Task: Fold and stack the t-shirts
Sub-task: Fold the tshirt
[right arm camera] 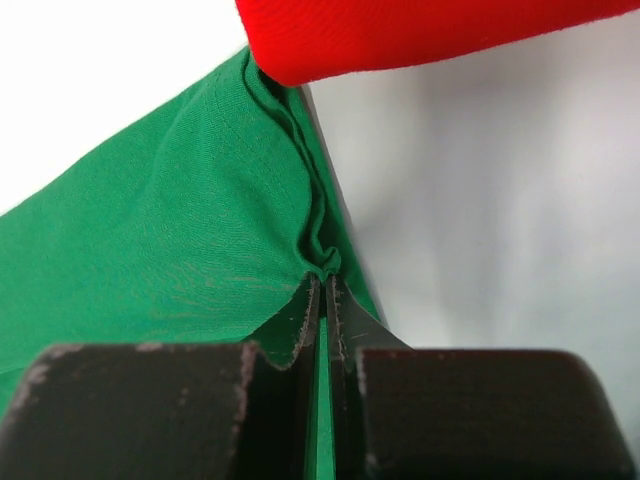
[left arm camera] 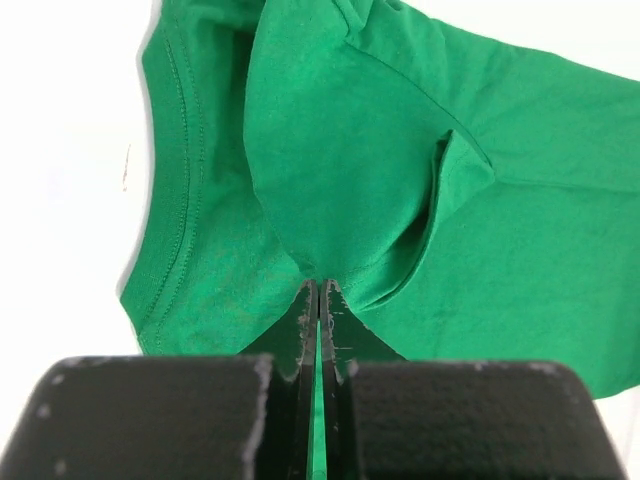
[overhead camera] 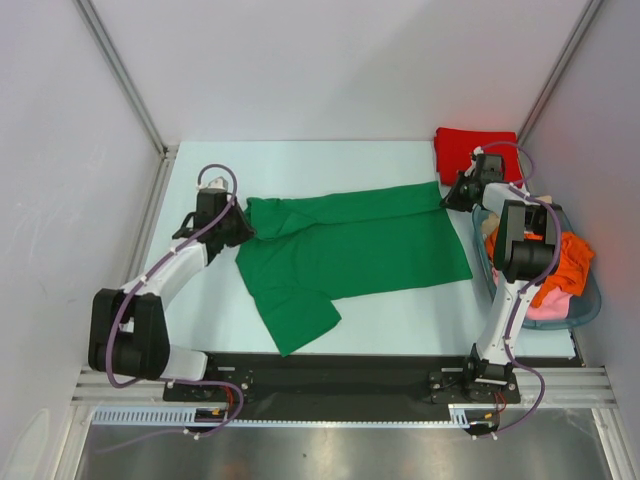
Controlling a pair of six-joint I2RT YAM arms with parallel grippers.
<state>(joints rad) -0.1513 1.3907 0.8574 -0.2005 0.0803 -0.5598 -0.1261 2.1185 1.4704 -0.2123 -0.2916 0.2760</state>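
A bright green t-shirt lies spread across the middle of the table, one sleeve pointing toward the near edge. My left gripper is shut on the shirt's left end, near the collar; the cloth bunches at its tips. My right gripper is shut on the shirt's far right corner; green cloth is pinched at its tips. A folded red t-shirt lies at the far right corner, just behind the right gripper, and shows at the top of the right wrist view.
A blue-grey basket at the right edge holds orange and pink garments. White walls enclose the table on the left, back and right. The arm bases sit on a black rail at the near edge.
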